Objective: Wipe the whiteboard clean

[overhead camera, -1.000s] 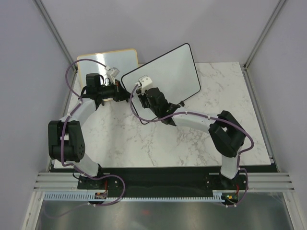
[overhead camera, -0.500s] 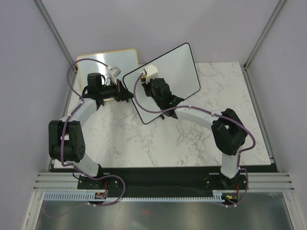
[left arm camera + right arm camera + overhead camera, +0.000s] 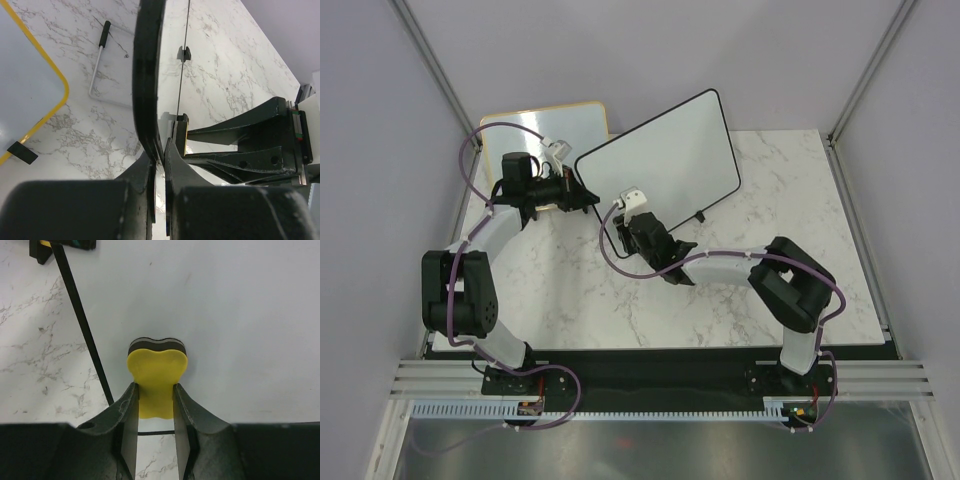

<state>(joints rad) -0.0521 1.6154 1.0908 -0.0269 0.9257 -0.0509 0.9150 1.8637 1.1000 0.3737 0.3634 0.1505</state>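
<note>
The wiping step is judged to be in hand. A yellow eraser (image 3: 156, 367) with a dark felt layer is clamped between the narrowly set jaws of the right gripper (image 3: 155, 387) and is pressed flat to the whiteboard (image 3: 665, 160), just right of its black frame (image 3: 82, 325), near the board's lower-left corner. The left gripper (image 3: 162, 155) is closed tight on the frame at the board's left edge, so the panel is steadied, propped at a tilt on the marble tabletop (image 3: 770, 250). The whiteboard is found in the upper centre of the top view, partly overlapping a smaller orange-framed board (image 3: 545, 125) at the upper left. Its surface is seen as clean white, with no scribbles made out in any view, apart from a few faint specks in the right wrist view. The task is therefore judged nearly done. If anything is left, a further pass is called for with the felt kept flush on the face and the hold on the edge kept firm, so the tilted board is not pushed over.
</note>
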